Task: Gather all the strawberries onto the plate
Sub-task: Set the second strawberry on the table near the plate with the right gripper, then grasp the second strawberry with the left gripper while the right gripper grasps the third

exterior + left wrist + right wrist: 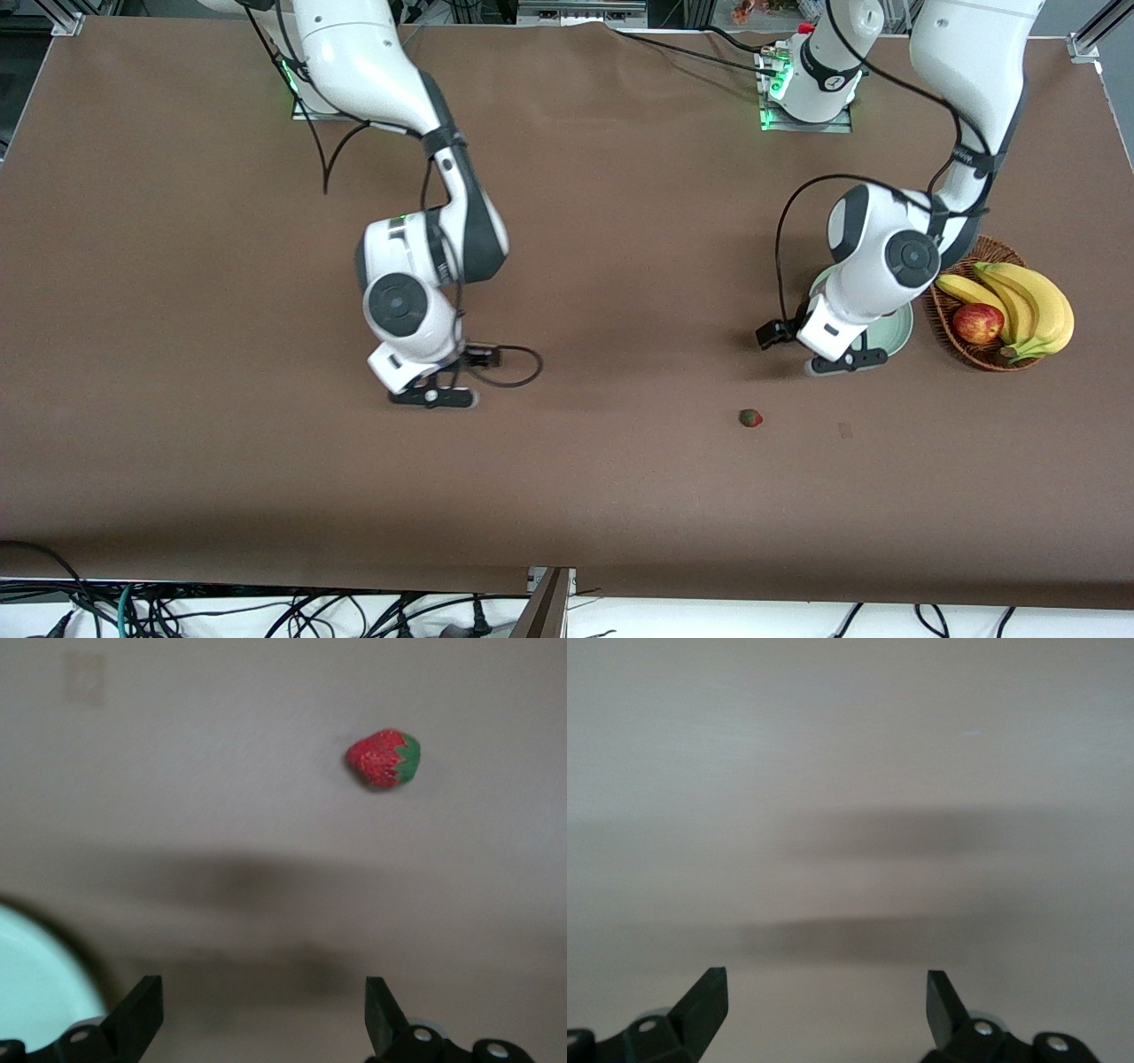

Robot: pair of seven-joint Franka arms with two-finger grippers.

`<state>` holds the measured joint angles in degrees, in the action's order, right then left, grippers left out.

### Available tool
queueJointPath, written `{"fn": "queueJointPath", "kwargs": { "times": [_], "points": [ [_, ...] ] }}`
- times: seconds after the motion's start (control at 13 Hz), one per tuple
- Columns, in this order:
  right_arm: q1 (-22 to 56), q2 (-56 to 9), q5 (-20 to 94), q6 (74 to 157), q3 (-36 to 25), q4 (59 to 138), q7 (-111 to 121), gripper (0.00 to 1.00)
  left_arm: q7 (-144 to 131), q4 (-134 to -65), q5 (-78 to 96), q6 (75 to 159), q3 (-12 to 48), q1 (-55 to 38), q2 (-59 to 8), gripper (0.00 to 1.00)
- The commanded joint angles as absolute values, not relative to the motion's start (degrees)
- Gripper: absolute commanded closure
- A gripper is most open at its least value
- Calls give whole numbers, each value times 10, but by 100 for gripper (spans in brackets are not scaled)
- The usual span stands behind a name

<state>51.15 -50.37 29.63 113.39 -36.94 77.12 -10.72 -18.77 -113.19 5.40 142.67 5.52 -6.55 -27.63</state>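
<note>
One small red strawberry point(750, 417) with a green top lies on the brown table, nearer to the front camera than the plate. The left wrist view shows this strawberry point(384, 757) ahead of the fingers. The pale mint-green plate point(897, 330) sits beside the basket, and the left arm hides most of it; its rim point(35, 983) shows in the left wrist view. My left gripper point(846, 361) hangs open and empty at the plate's edge point(263, 1019). My right gripper point(434, 396) is open and empty low over bare table toward the right arm's end point(828, 1010).
A brown wicker basket point(952, 332) with bananas point(1032, 306) and a red-yellow apple point(977, 322) stands at the left arm's end of the table. A black cable loop point(518, 368) hangs by the right wrist. A faint patch point(844, 431) marks the tabletop near the strawberry.
</note>
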Motion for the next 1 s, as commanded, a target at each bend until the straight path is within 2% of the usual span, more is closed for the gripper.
{"fn": "queueJointPath", "kwargs": {
  "times": [0.0, 0.08, 0.23, 0.31, 0.54, 0.85, 0.93],
  "points": [
    [526, -441, 294, 1146, -380, 892, -48, 1, -236, -1024, 30, 1416, 54, -82, -361, 0],
    [526, -407, 294, 1166, -381, 951, -18, 1, -252, -994, 24, 1412, 54, -84, -381, 0],
    [527, -339, 294, 1262, -379, 1087, 36, 2, -279, -955, 16, 1409, 54, -91, -408, 0],
    [527, -325, 295, 1291, -375, 1127, 40, 3, -288, -941, 15, 1409, 54, -92, -417, 0],
    [532, -319, 336, 1346, -350, 1179, 40, 9, -294, -906, 14, 1409, 53, -98, -445, 0],
    [533, -299, 344, 1358, -340, 1215, 41, 24, -295, -872, 15, 1409, 52, -103, -477, 0],
    [533, -294, 344, 1358, -340, 1221, 45, 25, -296, -867, 15, 1409, 52, -103, -481, 0]
  ]
}}
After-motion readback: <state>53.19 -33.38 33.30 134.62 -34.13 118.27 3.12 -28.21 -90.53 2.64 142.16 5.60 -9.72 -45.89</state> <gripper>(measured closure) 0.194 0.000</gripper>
